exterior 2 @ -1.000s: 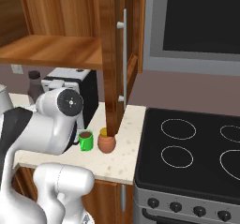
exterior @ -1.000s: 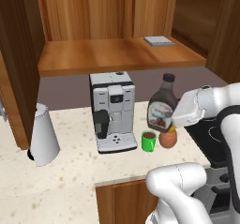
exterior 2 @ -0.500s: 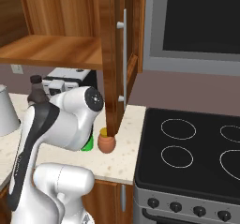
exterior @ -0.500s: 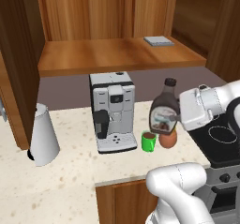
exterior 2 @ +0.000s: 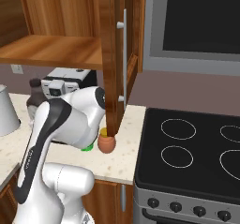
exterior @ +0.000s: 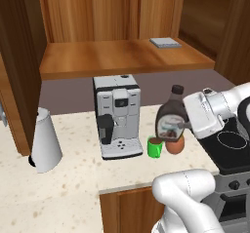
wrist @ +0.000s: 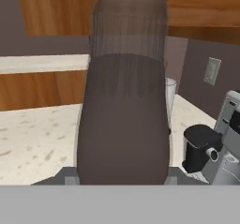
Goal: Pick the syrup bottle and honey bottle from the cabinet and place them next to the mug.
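Syrup bottle (exterior: 171, 119): dark brown, black cap, pale label; upright, held above the tabletop (exterior: 73, 173), in front of the mug and honey bottle.
Gripper (exterior: 188, 124): at the bottle's right side; fingers closed on its body, which looms large in the hand view (wrist: 123, 115).
Mug (exterior: 155, 147): green, on the tabletop just right of the coffee machine (exterior: 117, 115).
Honey bottle (exterior 2: 107, 142): orange jar, yellow lid, just beside the mug.
Cabinet (exterior: 122, 56): open, wooden shelf holding a flat grey item (exterior: 166, 42).
Kettle (exterior: 44, 140): white, far left, well apart.
Stove (exterior 2: 197, 153): black, to the right.
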Motion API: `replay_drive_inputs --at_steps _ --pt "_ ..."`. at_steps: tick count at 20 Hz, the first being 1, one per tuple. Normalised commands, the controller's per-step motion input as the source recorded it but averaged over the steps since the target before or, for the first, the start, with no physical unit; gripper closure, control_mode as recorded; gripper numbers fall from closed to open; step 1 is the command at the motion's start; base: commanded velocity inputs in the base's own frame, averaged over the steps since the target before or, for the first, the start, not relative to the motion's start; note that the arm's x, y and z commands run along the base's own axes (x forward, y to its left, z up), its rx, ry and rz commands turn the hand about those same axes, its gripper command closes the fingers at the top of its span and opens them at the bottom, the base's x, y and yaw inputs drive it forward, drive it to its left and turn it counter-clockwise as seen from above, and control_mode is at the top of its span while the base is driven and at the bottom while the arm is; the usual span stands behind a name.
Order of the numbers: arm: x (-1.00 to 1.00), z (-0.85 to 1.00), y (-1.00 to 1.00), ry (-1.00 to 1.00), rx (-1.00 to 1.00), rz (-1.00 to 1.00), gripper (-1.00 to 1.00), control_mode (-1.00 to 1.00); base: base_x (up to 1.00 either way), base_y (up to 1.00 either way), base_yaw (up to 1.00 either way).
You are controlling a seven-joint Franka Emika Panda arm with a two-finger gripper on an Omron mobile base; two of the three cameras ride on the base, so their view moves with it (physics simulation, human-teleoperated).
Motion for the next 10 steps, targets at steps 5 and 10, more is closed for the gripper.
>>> replay_drive_inputs --at_steps 5,10 --pt "0.05 -0.12 0.00 0.00 0.00 0.01 1.00 -1.00 0.00 0.00 0.00" --pt "0.21 -0.25 0.00 0.00 0.00 0.00 1.00 -1.00 0.00 0.00 0.00"
